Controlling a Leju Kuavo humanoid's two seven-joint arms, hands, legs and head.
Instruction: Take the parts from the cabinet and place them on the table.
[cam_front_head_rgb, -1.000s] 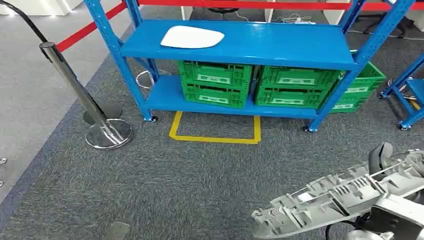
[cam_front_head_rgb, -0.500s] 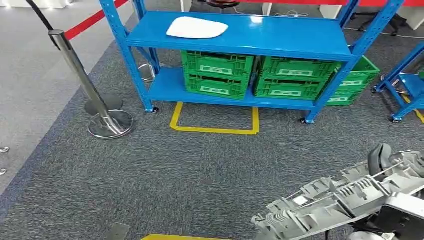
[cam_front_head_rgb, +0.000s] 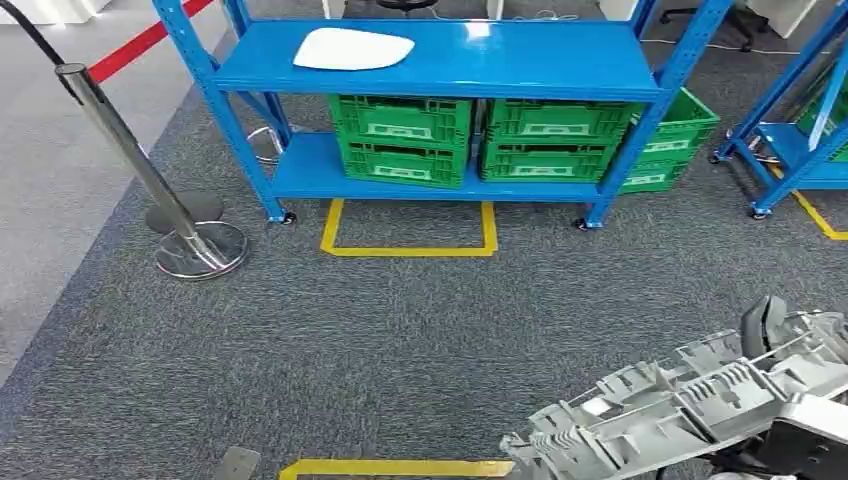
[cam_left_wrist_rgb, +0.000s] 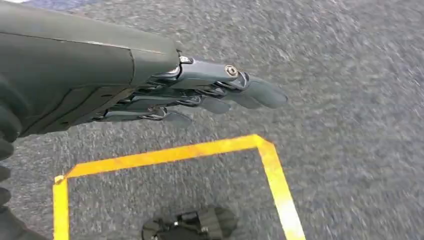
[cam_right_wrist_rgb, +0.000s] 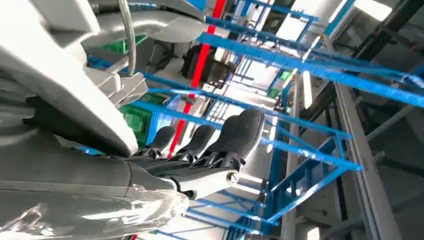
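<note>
In the head view, the grey plastic part (cam_front_head_rgb: 690, 405) is carried by the right hand (cam_front_head_rgb: 775, 330), well in front of the blue rack (cam_front_head_rgb: 440, 70) and apart from it. Its long axis runs slanted, from the hand down toward the yellow floor tape (cam_front_head_rgb: 395, 467). A dark finger curls over the top edge of the part, so this hand is grasping it. A white part (cam_front_head_rgb: 352, 48) lies on the top shelf of the rack, above the green crates (cam_front_head_rgb: 405, 140).

In the left wrist view, the left hand (cam_left_wrist_rgb: 200, 95) hangs over the carpet, fingers stretched out straight and holding nothing.

In the right wrist view, the pale part (cam_right_wrist_rgb: 65, 75) lies against the hand and the dark fingers (cam_right_wrist_rgb: 235, 132) stand up beside it. I judge the right arm must set it down; no table is seen.
</note>
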